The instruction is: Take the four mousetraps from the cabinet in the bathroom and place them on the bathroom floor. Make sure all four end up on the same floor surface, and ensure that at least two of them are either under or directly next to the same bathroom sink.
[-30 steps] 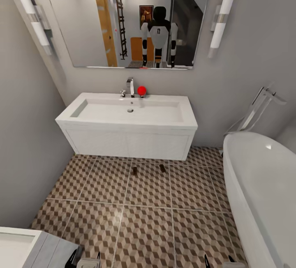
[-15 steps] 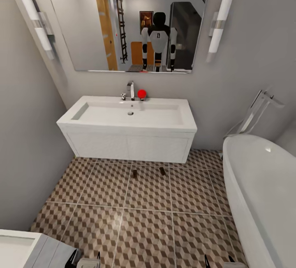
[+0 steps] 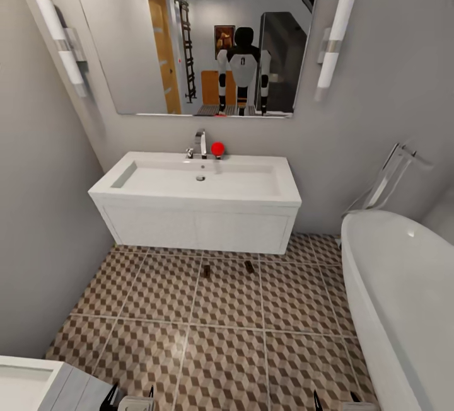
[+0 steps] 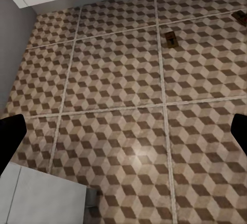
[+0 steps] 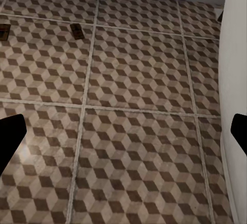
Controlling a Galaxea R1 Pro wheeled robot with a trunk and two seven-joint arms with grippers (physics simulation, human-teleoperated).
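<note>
Two mousetraps lie on the cube-patterned bathroom floor (image 3: 227, 335) just in front of the white vanity: one mousetrap (image 3: 205, 269) on the left and a second mousetrap (image 3: 249, 266) to its right, a short gap apart. The same pair shows as left trap (image 4: 171, 39) and right trap (image 4: 238, 16), and as right trap (image 5: 76, 30) and left trap (image 5: 4, 30). The bathroom sink (image 3: 198, 179) with its chrome tap (image 3: 200, 142) sits above them. My left gripper (image 3: 133, 395) and right gripper (image 3: 335, 399) hang open over bare tiles, well short of the traps. The other mousetraps are out of view.
A white bathtub (image 3: 403, 297) fills the right side, its wall (image 5: 237, 54) close to my right gripper. A white cabinet (image 3: 28, 382) stands at the lower left. A red ball (image 3: 217, 148) rests by the tap. The mirror (image 3: 195, 39) reflects me and an orange-brown unit behind.
The whole picture has shifted: the sink and mirror sit lower and a bit smaller, so the camera has drawn back or tilted up. The traps and both grippers keep their places.
</note>
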